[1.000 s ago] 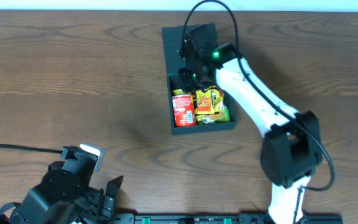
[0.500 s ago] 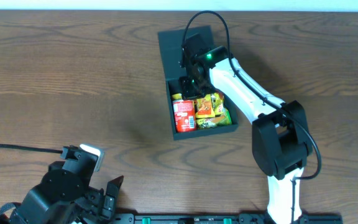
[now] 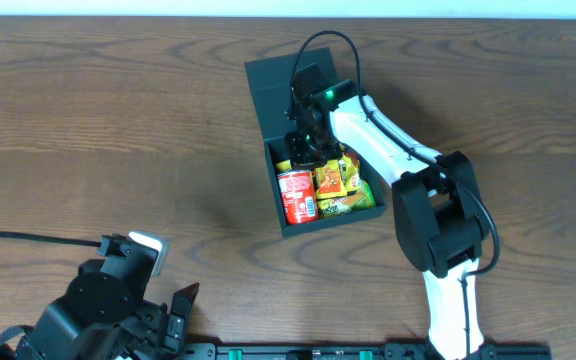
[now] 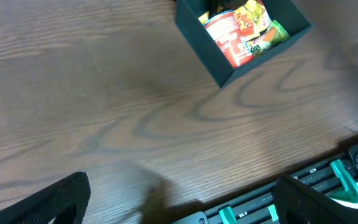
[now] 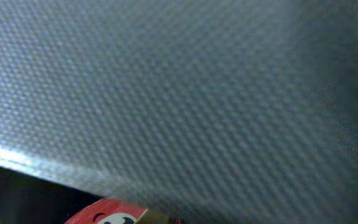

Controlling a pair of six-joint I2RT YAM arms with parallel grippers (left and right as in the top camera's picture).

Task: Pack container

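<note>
The container, a dark square box, stands at the table's middle back with its flap lid open and lying toward the far side. Inside are a red snack can and yellow-green snack packets. My right gripper is low over the box's back edge by the hinge, and its jaws are lost against the dark card. The right wrist view is filled by the lid's textured surface, with the can's top below. My left gripper is open and empty near the front edge.
The left wrist view shows the container with the can far ahead across bare wood. A black rail with green clips runs along the table's front edge. A black cable lies at the left.
The right gripper has moved toward the front, and the box with its lid has slid and turned counterclockwise with it. The left arm has not moved.
</note>
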